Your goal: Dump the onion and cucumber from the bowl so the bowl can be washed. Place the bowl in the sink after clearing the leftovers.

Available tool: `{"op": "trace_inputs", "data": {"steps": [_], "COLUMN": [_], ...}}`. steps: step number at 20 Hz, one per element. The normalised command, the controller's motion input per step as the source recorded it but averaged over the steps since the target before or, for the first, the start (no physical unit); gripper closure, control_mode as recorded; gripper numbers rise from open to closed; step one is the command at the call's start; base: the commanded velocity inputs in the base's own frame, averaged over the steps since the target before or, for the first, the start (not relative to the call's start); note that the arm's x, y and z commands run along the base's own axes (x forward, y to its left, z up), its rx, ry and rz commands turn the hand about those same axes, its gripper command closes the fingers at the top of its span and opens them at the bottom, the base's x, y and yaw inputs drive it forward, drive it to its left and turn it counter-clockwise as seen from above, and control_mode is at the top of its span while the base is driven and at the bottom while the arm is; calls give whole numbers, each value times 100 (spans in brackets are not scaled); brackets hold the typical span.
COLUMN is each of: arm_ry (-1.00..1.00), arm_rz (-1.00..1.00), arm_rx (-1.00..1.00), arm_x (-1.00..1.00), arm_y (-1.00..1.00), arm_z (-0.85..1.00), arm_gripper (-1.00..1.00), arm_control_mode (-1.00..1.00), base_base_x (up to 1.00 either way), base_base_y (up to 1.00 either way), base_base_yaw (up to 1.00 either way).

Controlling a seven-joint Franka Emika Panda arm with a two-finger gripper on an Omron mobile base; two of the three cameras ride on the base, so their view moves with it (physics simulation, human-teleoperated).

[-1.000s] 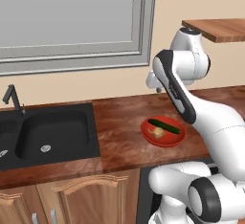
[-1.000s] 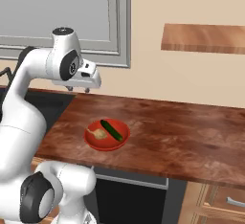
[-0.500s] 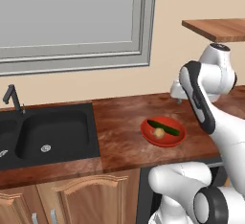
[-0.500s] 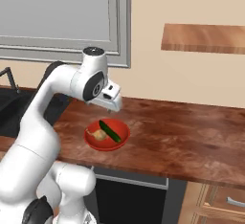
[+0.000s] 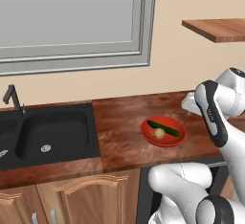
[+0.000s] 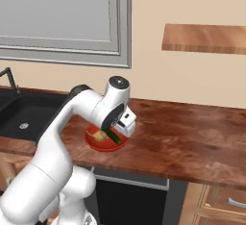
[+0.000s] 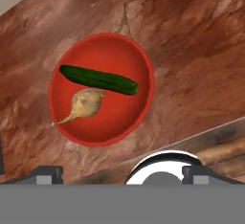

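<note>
The red bowl (image 5: 162, 133) rests on the wooden counter (image 5: 119, 127), to the right of the black sink (image 5: 48, 132). Inside it lie the dark green cucumber (image 5: 164, 128) and the tan onion (image 5: 158, 133), touching each other. From above, the cucumber (image 7: 98, 79) crosses the middle of the bowl (image 7: 119, 117) with the onion (image 7: 86, 102) beside it. My gripper (image 7: 123, 173) hangs above the bowl's near rim, open wide and holding nothing. From the right, my gripper (image 6: 124, 130) hovers over the bowl (image 6: 96, 143) and hides part of it.
A dark faucet (image 5: 13, 98) stands behind the sink at the far left. A wooden shelf (image 5: 215, 29) juts from the wall at the upper right. The counter's front edge (image 7: 201, 137) runs close below the bowl, with cabinets (image 5: 67, 199) underneath.
The arm has swung from behind the bowl to the right, bringing the hand above the bowl. The fingers have stayed wide open. Bowl, onion and cucumber have not moved.
</note>
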Motion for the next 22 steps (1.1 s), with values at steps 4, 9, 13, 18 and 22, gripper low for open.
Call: {"op": "trace_inputs", "data": {"steps": [4,9,13,18,22], "arm_ry": [3,7,12,5,0], "arm_rz": [-5,-4,-2,-2,0], "arm_rx": [0,0,0,0,5], "arm_x": [9,28,26,20,23], "arm_y": [0,0,-1,-10,-27], "arm_z": [-48,-51,-59,-41,-12], "arm_gripper": [-100,-100,-100,-100,-100], "arm_control_mode": [-100,-100,-100,-100,-100], "base_base_x": [0,0,0,0,0], "base_base_y": [0,0,0,0,0], "base_base_yaw": [0,0,0,0,0]}}
